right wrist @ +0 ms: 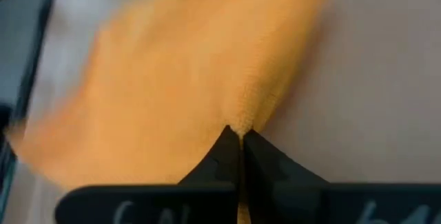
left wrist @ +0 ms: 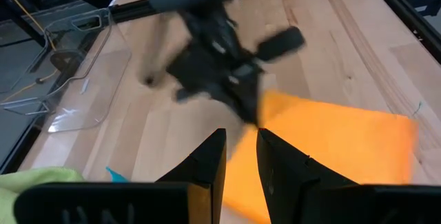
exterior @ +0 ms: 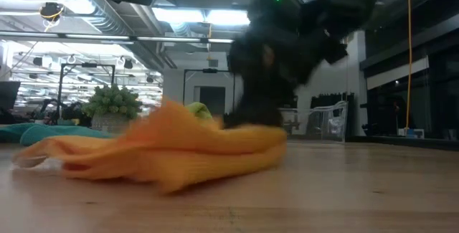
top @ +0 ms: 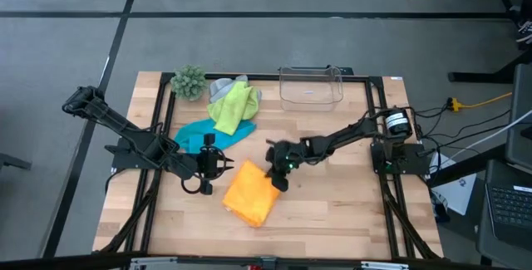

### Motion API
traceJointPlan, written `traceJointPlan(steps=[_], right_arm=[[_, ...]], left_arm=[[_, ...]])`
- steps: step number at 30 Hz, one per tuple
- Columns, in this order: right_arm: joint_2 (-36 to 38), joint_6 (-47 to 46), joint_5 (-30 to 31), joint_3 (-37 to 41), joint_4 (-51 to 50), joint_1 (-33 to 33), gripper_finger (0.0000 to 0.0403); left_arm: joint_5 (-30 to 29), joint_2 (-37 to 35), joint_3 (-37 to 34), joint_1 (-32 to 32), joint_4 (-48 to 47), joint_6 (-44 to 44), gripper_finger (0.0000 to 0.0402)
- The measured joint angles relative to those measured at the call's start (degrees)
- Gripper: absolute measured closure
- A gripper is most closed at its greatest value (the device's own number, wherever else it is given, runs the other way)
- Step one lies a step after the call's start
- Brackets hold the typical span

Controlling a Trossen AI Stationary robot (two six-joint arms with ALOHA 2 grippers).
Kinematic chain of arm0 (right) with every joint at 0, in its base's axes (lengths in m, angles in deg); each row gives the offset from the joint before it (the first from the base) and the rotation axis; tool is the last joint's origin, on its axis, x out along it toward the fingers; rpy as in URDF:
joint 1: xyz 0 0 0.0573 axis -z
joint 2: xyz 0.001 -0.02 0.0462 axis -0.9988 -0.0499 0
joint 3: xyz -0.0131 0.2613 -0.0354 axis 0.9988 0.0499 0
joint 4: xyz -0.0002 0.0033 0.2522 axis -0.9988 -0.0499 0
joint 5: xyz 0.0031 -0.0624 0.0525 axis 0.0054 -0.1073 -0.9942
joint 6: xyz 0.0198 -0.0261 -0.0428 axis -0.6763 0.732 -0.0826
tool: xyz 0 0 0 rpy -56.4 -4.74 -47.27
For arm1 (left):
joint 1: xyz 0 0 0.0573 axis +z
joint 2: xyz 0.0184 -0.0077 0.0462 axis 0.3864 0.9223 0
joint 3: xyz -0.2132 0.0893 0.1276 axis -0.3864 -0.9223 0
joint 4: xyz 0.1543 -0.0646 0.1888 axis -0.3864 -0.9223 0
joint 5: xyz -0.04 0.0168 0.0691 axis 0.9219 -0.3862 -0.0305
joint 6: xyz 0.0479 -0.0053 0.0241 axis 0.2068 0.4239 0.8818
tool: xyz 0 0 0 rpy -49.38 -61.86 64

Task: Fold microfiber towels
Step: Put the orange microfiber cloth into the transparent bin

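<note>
The orange towel (top: 249,193) lies folded on the table's middle near part; it also shows in the low view (exterior: 165,147). My right gripper (top: 279,180) is shut on its right far edge. My left gripper (top: 226,167) is slightly open and empty, just off the towel's far left corner; its fingers (left wrist: 210,165) point toward the towel (left wrist: 331,148). The turquoise towel (top: 195,133), lime green towel (top: 233,108) and light grey towel (top: 223,87) lie heaped at the far left of the middle, overlapping one another. My right gripper pinches the orange towel's edge (right wrist: 242,117) between its two shut fingertips, coming from above and slanting down from the table's right. The cloth puckers into a small ridge at the fingertips. The rest of the towel lies on the table (exterior: 165,154).
A small green plant (top: 189,81) stands at the far left corner. A clear plastic box (top: 310,85) stands at the far edge, right of the middle. Bare wood (top: 332,212) shows near and right of the orange towel.
</note>
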Motion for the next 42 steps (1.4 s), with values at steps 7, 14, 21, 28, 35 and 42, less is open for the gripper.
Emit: traceJointPlan(steps=[7,14,21,28,35,42], right_arm=[[10.1,9.5,19.5,-9.6,-24.4,1.7,0.0399],[15.2,15.8,39.5,-21.6,-44.8,4.0,0.0399],[15.5,21.8,44.2,-29.2,-52.2,12.0,0.0399],[15.8,21.0,44.3,-29.4,-61.3,21.9,0.0399],[15.8,21.2,45.5,-29.4,-62.2,28.1,0.0399],[15.7,21.4,45.7,-29.4,-63.7,33.0,0.0399]], left_arm=[[0.0,0.0,0.0,0.0,-0.1,0.0,0.0327],[0.0,0.0,0.0,0.0,-0.1,-0.1,0.0327],[0.0,0.0,0.0,0.0,0.0,-0.1,0.0327],[0.0,0.0,0.0,0.0,-0.1,0.0,0.0327],[0.0,0.0,0.0,0.0,-0.2,0.2,0.0327],[0.0,0.0,0.0,0.0,-0.2,0.2,0.0327]])
